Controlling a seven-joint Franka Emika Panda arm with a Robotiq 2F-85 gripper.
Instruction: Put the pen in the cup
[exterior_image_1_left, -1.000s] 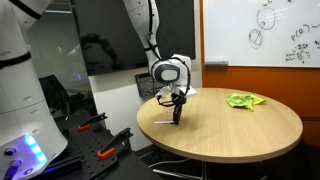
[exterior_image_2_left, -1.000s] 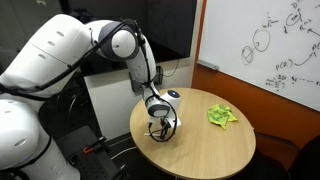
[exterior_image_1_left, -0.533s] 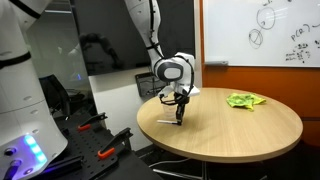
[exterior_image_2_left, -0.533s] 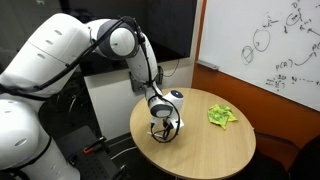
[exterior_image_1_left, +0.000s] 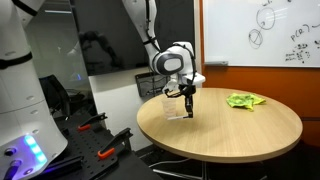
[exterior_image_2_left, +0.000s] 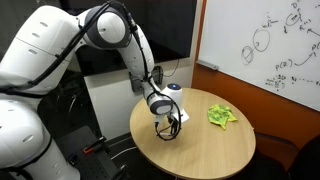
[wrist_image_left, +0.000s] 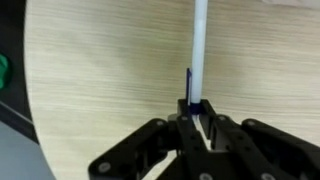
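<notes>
My gripper (exterior_image_1_left: 188, 111) is shut on a white pen (wrist_image_left: 199, 50) with a blue clip. In the wrist view the pen runs straight out from between the jaws (wrist_image_left: 197, 112) over the wooden tabletop. In both exterior views the gripper (exterior_image_2_left: 171, 127) hangs just above the round wooden table (exterior_image_1_left: 240, 130) near its edge. A clear cup (exterior_image_1_left: 173, 105) stands on the table right beside the gripper. The cup's edge shows in the top right corner of the wrist view.
A crumpled green cloth (exterior_image_1_left: 243, 100) lies on the far side of the table and also shows in an exterior view (exterior_image_2_left: 221, 116). A whiteboard (exterior_image_1_left: 262, 30) hangs on the wall behind. The table edge drops off near the gripper.
The pen that lay on the table is now off it and in the gripper. The gripper has risen a little and moved across away from the clear cup.
</notes>
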